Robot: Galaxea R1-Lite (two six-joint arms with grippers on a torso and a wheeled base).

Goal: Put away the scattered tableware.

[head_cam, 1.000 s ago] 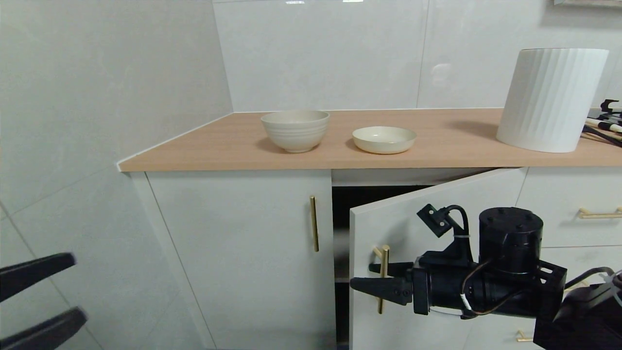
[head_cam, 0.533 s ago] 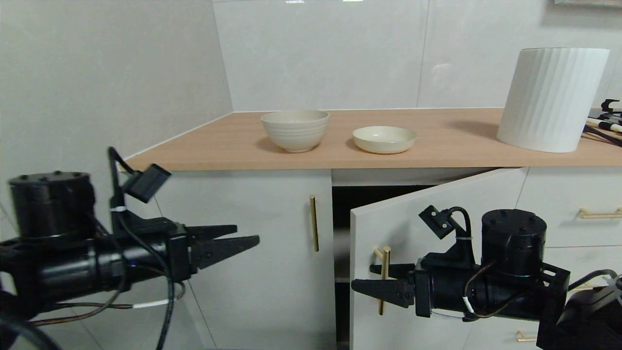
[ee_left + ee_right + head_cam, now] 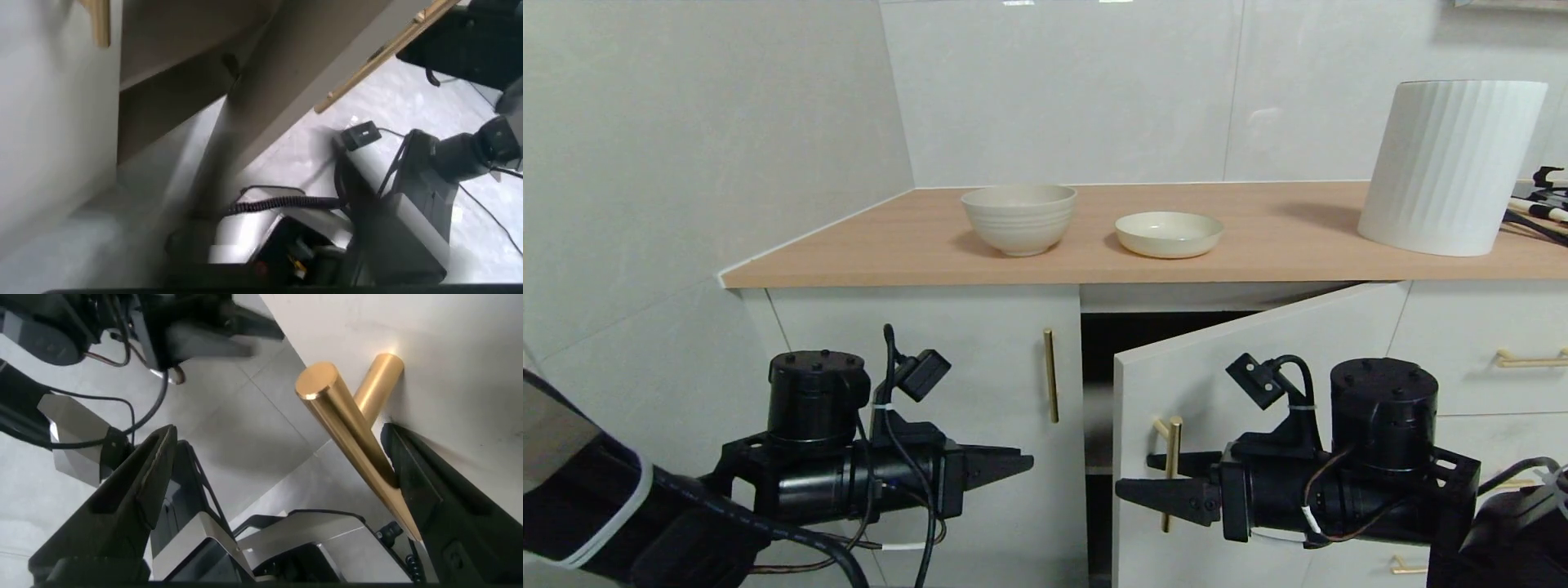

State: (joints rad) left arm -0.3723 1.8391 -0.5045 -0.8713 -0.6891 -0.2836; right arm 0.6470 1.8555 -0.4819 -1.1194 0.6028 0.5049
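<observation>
Door-opening step, I judge. At 7 o'clock the left gripper (image 3: 1023,463) hovers, half open and closing on nothing. At 12 o'clock, on the wooden countertop (image 3: 907,245), sit the ribbed cream ceramic bowl (image 3: 1019,219) and the shallow cream dish (image 3: 1169,234). At 5 o'clock the right gripper (image 3: 1142,477), released, straddles the brass bar handle (image 3: 1173,434) of the ajar white cabinet door (image 3: 1217,359). Next the left gripper should reach into the gap at the door's edge.

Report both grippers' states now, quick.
Left gripper: half open and still closing, holding nothing.
Right gripper: open, straddling the brass door handle, not clamped on it.

countertop (image 3: 1258,237): matt wood | handle (image 3: 347,429): polished brass | bowl (image 3: 1019,219): glazed ceramic
</observation>
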